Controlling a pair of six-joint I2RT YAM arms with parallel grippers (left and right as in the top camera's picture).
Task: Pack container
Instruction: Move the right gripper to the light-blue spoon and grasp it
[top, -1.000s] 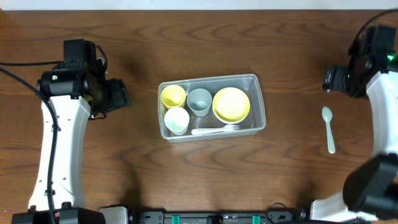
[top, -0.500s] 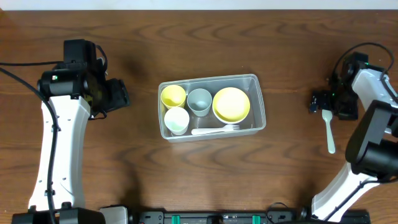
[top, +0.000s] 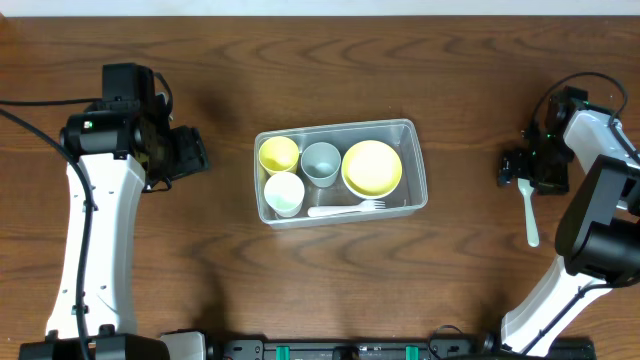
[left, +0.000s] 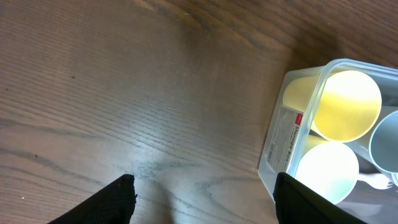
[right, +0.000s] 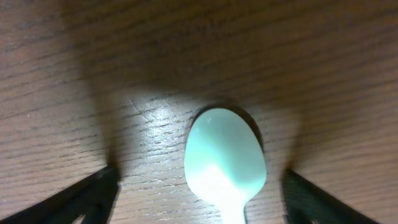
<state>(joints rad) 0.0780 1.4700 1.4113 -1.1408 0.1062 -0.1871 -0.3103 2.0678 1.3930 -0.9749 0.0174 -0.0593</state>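
Observation:
The clear plastic container (top: 416, 194) sits mid-table and holds a yellow cup (top: 278, 154), a grey cup (top: 321, 161), a white cup (top: 284, 192), a yellow bowl (top: 372, 167) and a white fork (top: 347, 209). A pale green spoon (top: 529, 213) lies on the table at the right. My right gripper (top: 526, 170) is open, low over the spoon's bowl (right: 225, 154), one finger on each side of it. My left gripper (top: 192, 155) is open and empty, left of the container; its wrist view shows the container's left end (left: 283, 140).
The dark wooden table (top: 320, 290) surrounds the container. The right arm's body stands at the table's right edge (top: 600, 250). The left arm's body runs along the left side (top: 95, 250).
My right gripper came down and inward from the far right edge to the spoon's bowl, then settled slightly. The left arm and the container's contents have not moved.

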